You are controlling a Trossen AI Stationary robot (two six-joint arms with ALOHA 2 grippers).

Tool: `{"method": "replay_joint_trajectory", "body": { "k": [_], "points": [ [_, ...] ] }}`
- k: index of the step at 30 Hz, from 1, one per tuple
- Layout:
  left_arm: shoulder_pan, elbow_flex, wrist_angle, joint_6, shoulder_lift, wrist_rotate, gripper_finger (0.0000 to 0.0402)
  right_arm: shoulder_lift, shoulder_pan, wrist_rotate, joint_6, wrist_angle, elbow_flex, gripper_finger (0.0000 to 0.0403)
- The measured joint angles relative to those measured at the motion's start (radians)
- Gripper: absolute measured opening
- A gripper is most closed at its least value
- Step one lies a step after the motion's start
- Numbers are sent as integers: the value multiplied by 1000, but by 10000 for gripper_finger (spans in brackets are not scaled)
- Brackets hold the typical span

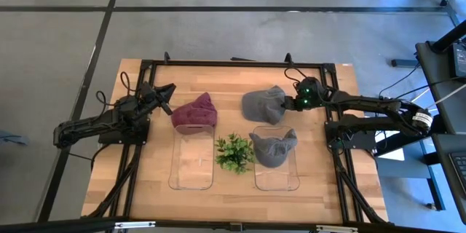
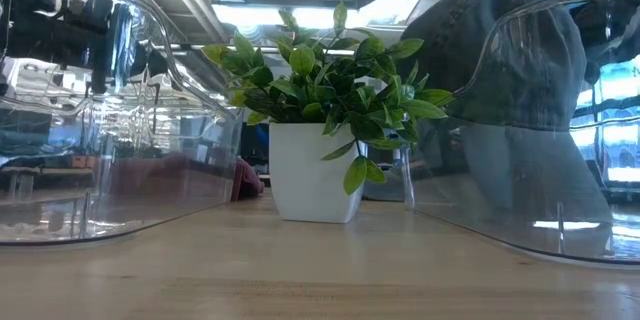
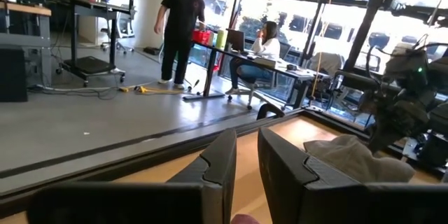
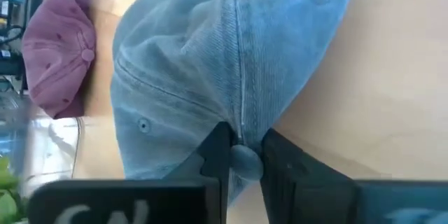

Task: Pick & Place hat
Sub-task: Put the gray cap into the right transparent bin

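A grey hat [image 1: 262, 105] lies on the wooden table [image 1: 145, 175] toward the far right. My right gripper [image 1: 287, 103] is at its right side, shut on it. The same grey hat [image 4: 210, 63] fills the right wrist view. A maroon hat [image 1: 195, 111] lies at the far end of the left clear container [image 1: 191, 164]. A second grey hat [image 1: 274, 148] sits in the right clear container [image 1: 277, 178]. At the table's far left my left gripper [image 1: 166, 91] waits level, its fingers [image 3: 220, 157] nearly together with nothing between them. My right gripper pinches the grey hat at the crown's top button [image 4: 245, 161], where the seams meet, between its two fingers [image 4: 217, 147]. The fingers slant down from the table's right side. The hat lies on the table, its crown bunched up toward the fingers.
A small green plant [image 1: 234, 153] in a white pot [image 2: 315, 175] stands between the two clear containers. Black frame rails [image 1: 233, 63] run along the table's far and side edges. People [image 3: 180, 24] are in the room beyond the table.
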Motion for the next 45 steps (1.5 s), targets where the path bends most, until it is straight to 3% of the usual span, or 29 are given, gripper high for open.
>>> {"method": "replay_joint_trajectory", "body": {
  "k": [6, 11, 14, 17, 22, 29, 34, 38, 45],
  "points": [
    [0, 0, 0, 46, 0, 0, 56, 0, 0, 27, -259, 54, 24, 55],
    [-1, 0, 0, 45, 0, 7, 56, 0, 0, 73, -531, 20, 163, 55],
    [-1, 0, 0, 22, 0, 35, 56, 0, 0, 91, -625, -75, 317, 55],
    [-1, 0, -1, -22, 0, 73, 56, 1, 7, 107, -751, -282, 518, 55],
    [-1, 0, -1, -42, 0, 130, 56, 2, 61, 249, -875, -601, 856, 55],
    [-1, 0, -1, -42, 0, 141, 56, 37, 159, 248, -837, -974, 1324, 55],
    [-1, 0, -1, -42, 0, 138, 56, 80, 248, 39, -733, -1064, 1555, 55],
    [-1, 0, -2, -41, 0, 138, 56, 115, 342, -111, -665, -1066, 1668, 55],
    [-1, 0, -7, -41, 0, 140, 56, 183, 545, -113, -640, -1091, 1703, 55]
  ]
}}
